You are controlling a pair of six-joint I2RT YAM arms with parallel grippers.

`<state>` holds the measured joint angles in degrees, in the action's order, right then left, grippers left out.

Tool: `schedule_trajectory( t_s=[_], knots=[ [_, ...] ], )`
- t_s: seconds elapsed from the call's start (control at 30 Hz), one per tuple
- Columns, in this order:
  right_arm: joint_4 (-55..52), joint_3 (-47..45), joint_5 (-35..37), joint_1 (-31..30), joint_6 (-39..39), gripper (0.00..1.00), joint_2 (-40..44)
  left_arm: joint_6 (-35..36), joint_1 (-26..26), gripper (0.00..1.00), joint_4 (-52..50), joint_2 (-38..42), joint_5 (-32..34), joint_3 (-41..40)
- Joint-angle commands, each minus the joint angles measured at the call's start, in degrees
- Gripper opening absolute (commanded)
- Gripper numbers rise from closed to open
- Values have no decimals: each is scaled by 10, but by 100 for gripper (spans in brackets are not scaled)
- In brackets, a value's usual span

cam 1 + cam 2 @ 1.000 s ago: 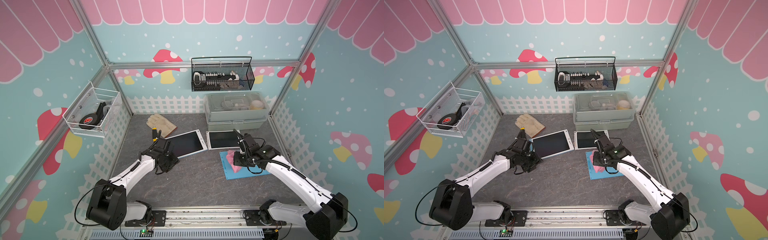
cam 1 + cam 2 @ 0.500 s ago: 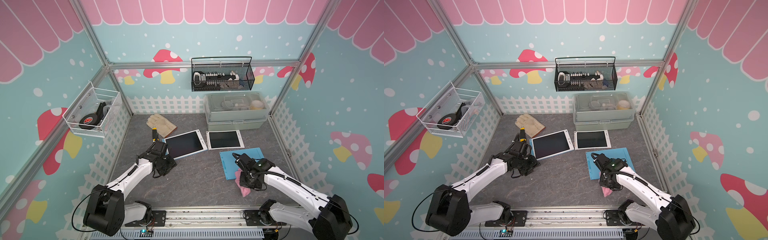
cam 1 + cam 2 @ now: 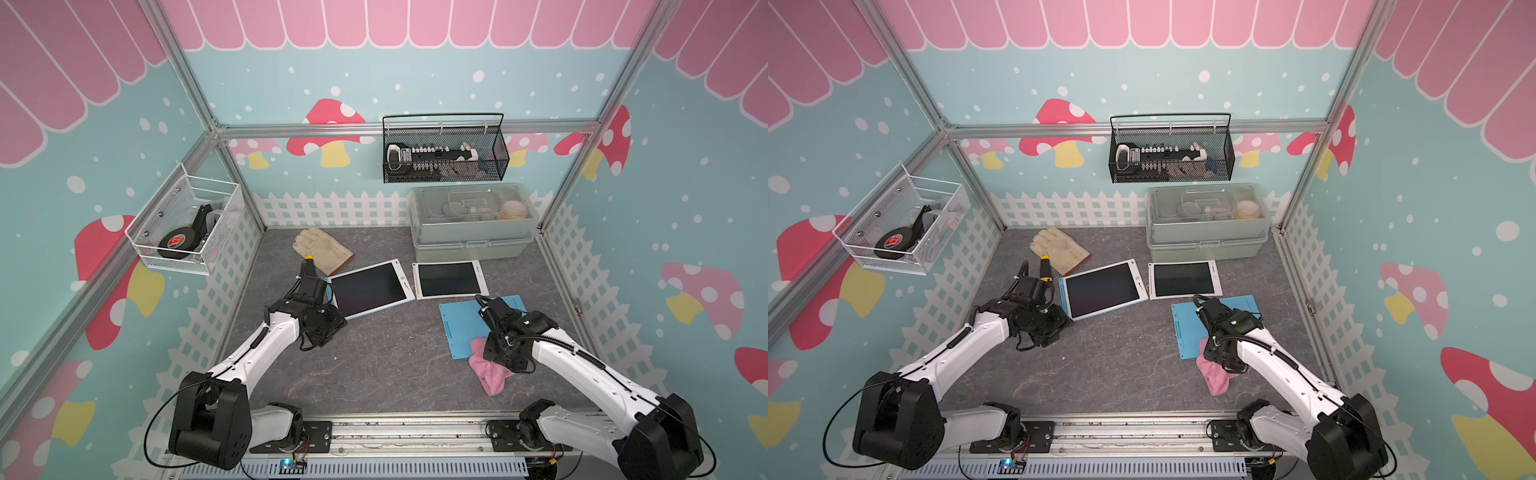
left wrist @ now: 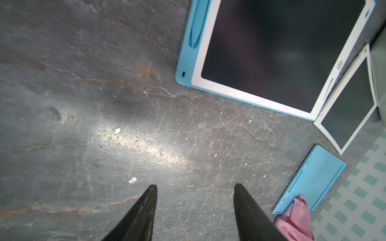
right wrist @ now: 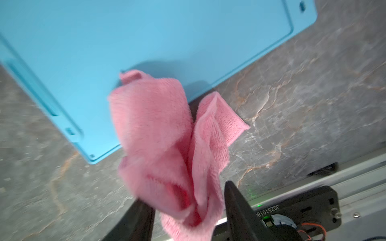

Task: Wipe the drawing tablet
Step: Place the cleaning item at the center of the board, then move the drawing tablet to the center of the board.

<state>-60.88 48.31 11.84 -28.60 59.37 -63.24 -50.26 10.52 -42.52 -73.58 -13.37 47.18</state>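
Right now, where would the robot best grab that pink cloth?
Probably the raised, bunched fold in the middle of the pink cloth, coming from straight above. It lies crumpled, partly over the blue tablet's near edge and partly on the table, and its flat edges offer little to pinch.

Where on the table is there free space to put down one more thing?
The widest bare patch of the table is front centre, between the large tablet, the blue tablet and the front rail. Crowded at the back: glove, small tablet, storage box. The pink cloth overlaps the blue tablet's near corner.
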Motion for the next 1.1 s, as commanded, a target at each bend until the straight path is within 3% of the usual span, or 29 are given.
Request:
schedule_trajectory(
  t_s=[0.0,0.1,0.27,0.4,0.5,0.7,1.07],
  knots=[
    [-20,81,64,-12,-43,57,-6,28,-30,59,-23,-2,-10,23],
    [28,149,60,-42,-108,61,-70,40,-63,60,-20,-28,-25,38],
    [222,228,-102,-51,-223,63,-229,44,-106,60,11,-85,-50,65],
    [279,362,-142,-50,-263,64,-390,28,-135,59,72,-113,-56,65],
    [304,444,-158,-48,-271,65,-492,7,-150,59,144,-133,-70,46],
    [318,566,-166,-44,-255,69,-619,8,-155,59,202,-193,-78,63],
    [323,650,-143,-41,-224,71,-729,18,-155,59,214,-261,-81,100]
  ],
)
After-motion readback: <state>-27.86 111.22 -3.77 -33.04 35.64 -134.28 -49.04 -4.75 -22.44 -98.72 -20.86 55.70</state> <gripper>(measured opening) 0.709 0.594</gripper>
